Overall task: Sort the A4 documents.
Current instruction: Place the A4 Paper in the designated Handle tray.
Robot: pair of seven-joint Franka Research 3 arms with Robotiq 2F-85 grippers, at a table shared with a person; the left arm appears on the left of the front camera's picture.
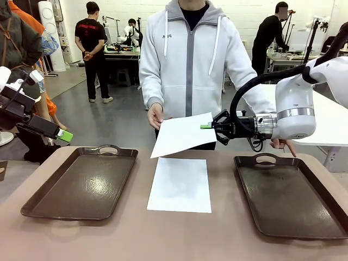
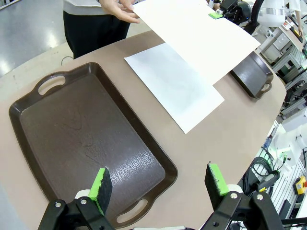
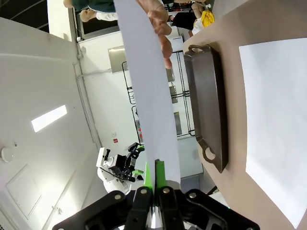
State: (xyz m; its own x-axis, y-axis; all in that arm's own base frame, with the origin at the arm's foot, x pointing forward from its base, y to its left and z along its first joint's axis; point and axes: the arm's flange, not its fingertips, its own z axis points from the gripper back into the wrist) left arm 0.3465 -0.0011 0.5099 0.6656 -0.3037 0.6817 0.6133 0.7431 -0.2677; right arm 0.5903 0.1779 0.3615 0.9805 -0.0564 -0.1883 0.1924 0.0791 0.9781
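One A4 document (image 1: 182, 133) is held in the air above the table's far side. A person's hand (image 1: 155, 115) grips its left edge, and my right gripper (image 1: 209, 126) is shut on its right edge. In the right wrist view this sheet (image 3: 144, 86) rises edge-on from my shut right gripper (image 3: 156, 175). A second A4 document (image 1: 179, 185) lies flat on the table between the two trays. My left gripper (image 2: 158, 182) is open and holds nothing, hovering above the near end of the left tray (image 2: 86, 139).
Two dark brown handled trays sit on the table, one left (image 1: 81, 182) and one right (image 1: 293, 193), both with nothing in them. The person stands at the far edge. Other people and benches are farther back.
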